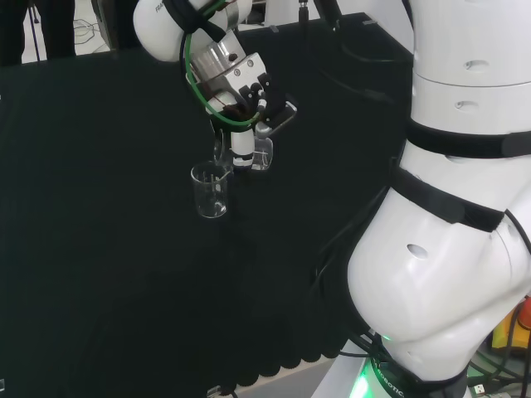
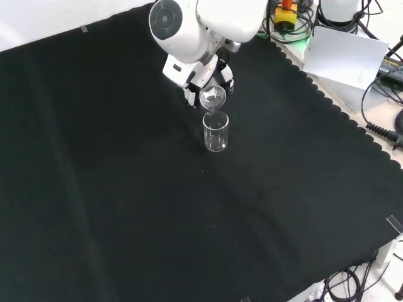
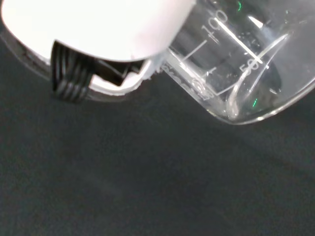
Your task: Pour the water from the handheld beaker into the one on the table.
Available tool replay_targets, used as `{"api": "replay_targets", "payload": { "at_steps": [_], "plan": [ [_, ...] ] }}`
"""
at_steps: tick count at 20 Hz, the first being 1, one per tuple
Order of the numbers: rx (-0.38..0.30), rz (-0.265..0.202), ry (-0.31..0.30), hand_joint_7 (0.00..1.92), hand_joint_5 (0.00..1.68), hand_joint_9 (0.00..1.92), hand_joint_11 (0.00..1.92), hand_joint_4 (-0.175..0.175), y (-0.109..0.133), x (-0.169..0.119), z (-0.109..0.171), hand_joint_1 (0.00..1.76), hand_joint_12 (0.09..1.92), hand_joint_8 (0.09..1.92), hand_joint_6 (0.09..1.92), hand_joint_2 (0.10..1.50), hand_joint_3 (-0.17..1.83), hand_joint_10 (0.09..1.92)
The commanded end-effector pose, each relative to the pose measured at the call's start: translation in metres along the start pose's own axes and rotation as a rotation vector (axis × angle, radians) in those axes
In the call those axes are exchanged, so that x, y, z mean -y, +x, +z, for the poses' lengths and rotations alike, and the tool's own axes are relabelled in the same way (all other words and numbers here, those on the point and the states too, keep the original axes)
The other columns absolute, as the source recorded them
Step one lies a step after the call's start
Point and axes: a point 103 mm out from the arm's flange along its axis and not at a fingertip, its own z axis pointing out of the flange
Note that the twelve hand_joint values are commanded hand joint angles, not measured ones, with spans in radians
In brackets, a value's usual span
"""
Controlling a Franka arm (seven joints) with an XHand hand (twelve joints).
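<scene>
Front view is showing the hand (image 2: pixel 200 74) curling its fingers round a clear glass beaker (image 2: pixel 213 98), tipping it so its mouth is hanging just above the rim of a second clear beaker (image 2: pixel 215 133) standing upright on the black cloth (image 2: pixel 126 207). Wrist view is showing the tilted, graduated beaker (image 3: pixel 236 64) close up; whether water is lying in either vessel I cannot tell.
</scene>
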Motion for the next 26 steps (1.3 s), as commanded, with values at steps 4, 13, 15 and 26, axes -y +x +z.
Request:
{"api": "replay_targets", "payload": {
  "at_steps": [4,13,15,26],
  "plan": [
    [0.041,0.028,0.051,1.25,1.19,1.57,1.28,-0.175,0.000,0.000,0.000,1.31,0.72,0.80,0.82,0.63,0.75,0.72],
    [0.068,0.031,0.092,1.25,1.19,1.56,1.28,-0.175,0.007,-0.001,-0.004,1.31,0.73,0.81,0.83,0.63,0.75,0.73],
    [0.076,0.031,0.097,1.24,1.19,1.56,1.28,-0.175,0.010,-0.002,-0.005,1.31,0.73,0.81,0.83,0.63,0.75,0.73],
    [0.112,0.034,0.126,1.24,1.19,1.56,1.28,-0.175,0.022,-0.004,-0.015,1.31,0.73,0.82,0.84,0.63,0.76,0.73]
  ]
}}
